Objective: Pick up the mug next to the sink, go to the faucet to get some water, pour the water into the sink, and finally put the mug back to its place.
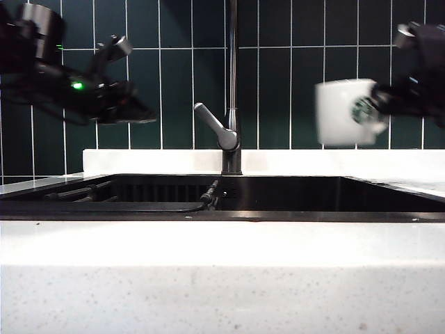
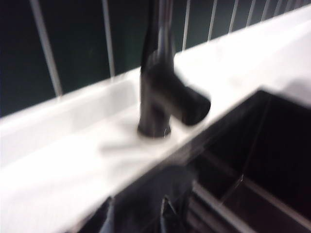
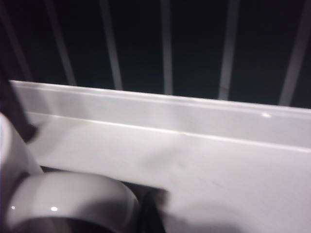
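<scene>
We see the white Starbucks mug (image 1: 345,112) held in mid-air at the right of the exterior frame, above the counter's back ledge (image 1: 348,161), logo facing us. The right gripper (image 1: 381,103) is pinched on the mug's right side, its arm entering from the upper right. In the right wrist view the mug's handle (image 3: 73,196) fills the lower left corner. Below, the dark sink (image 1: 278,195) spans the speckled countertop (image 1: 222,278), with the 1-lever faucet (image 1: 231,104) rising at centre. At upper left, our left gripper (image 1: 132,111) hovers before the green tiles (image 1: 174,83); its jaws stand part open.
</scene>
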